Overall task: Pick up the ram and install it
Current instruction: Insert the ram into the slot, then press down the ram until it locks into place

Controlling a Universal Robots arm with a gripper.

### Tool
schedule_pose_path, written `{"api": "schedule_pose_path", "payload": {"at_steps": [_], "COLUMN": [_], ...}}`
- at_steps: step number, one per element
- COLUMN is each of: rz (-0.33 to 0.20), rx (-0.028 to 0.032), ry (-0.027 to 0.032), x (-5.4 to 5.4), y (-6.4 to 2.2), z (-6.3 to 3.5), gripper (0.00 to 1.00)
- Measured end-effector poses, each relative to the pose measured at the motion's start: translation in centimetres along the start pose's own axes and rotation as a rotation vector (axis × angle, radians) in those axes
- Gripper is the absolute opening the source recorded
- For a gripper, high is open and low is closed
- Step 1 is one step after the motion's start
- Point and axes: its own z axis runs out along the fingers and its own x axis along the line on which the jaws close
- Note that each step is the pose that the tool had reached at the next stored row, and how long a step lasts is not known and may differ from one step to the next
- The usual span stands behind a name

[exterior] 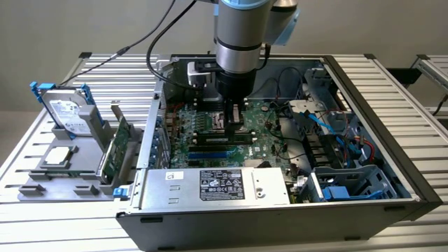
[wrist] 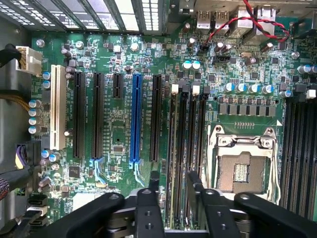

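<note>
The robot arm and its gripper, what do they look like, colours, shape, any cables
The arm is a round silver-grey tube with a pale blue joint cap near the top and a black wrist section below. Two black cables loop off it toward the exterior view's left. The gripper is matte black: two slim, flat-sided fingers on rounded black linkage bars. No markings are readable.

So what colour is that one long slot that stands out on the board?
Blue slot, clearest in the wrist view.

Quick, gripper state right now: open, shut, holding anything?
Gripper: open, fingers straddling the ram seated in a motherboard slot.
</note>
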Motion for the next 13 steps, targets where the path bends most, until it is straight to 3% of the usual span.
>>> {"api": "schedule_pose_path", "payload": {"at_steps": [2, 6, 13], "rz": [0.000, 0.000, 0.000], "rx": [0.0000, 0.0000, 0.0000], "ry": [0.0000, 0.0001, 0.0000], "x": [0.00, 0.00, 0.00], "y": [0.00, 0.00, 0.00], "z": [0.00, 0.00, 0.00], "gripper": [0.24, 0.13, 0.11]}}
